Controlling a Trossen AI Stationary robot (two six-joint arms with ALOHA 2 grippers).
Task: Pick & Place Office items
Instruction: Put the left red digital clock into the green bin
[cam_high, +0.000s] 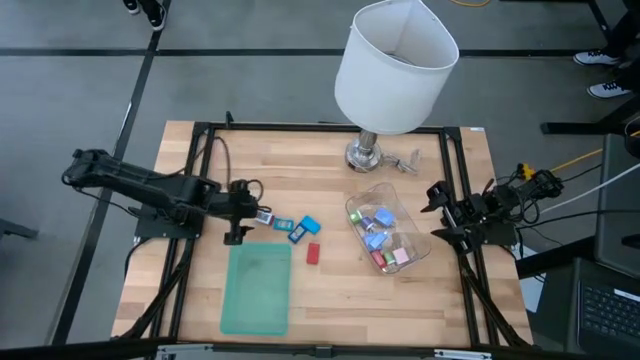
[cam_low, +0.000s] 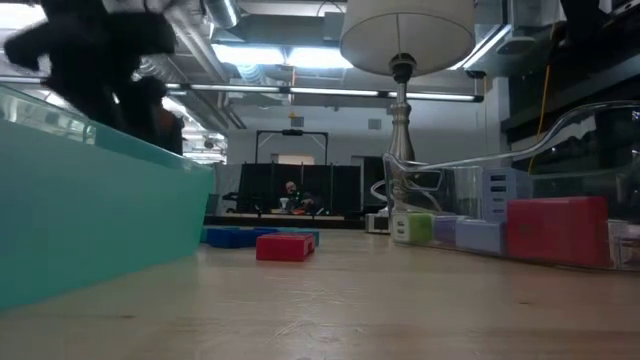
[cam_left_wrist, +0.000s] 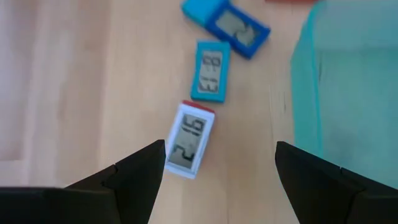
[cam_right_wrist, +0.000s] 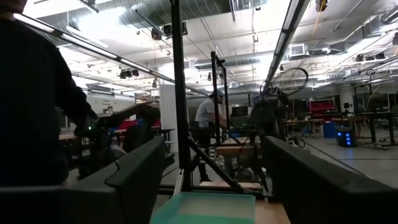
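— Hovering over the table now with my left gripper (cam_left_wrist: 221, 163), jaws spread wide and nothing between them. Just off one fingertip (cam_left_wrist: 146, 163) lies a white piece with a red edge (cam_left_wrist: 191, 140), its little display facing up, flat on the wood.

— What's past it?

— A light blue piece (cam_left_wrist: 211, 70) comes next, then a darker blue piece (cam_left_wrist: 238, 26) touching another light blue one (cam_left_wrist: 199, 10). From above, that cluster (cam_high: 290, 226) sits just beyond the short end of the green tray (cam_high: 256, 289), with a red piece (cam_high: 313, 252) just beside the tray's corner. I see the tray's edge (cam_left_wrist: 348, 81) close to my other finger, so the gripper is near its end.

— And the right side?

— My right gripper (cam_high: 437, 211) waits at the table's right edge, fingers apart and holding nothing. It points level across the room, where I can make out a person standing (cam_right_wrist: 205, 121) far off.

— Where are the remaining items?

— Inside the clear tub (cam_high: 392, 203), between the tray and the right arm: blue, green, red and pink pieces piled together (cam_high: 385, 238). At table height I can see a red block (cam_low: 556, 230) pressed against its wall. A lamp (cam_high: 395, 62) stands behind the tub, with its metal base (cam_high: 366, 154) on the wood.
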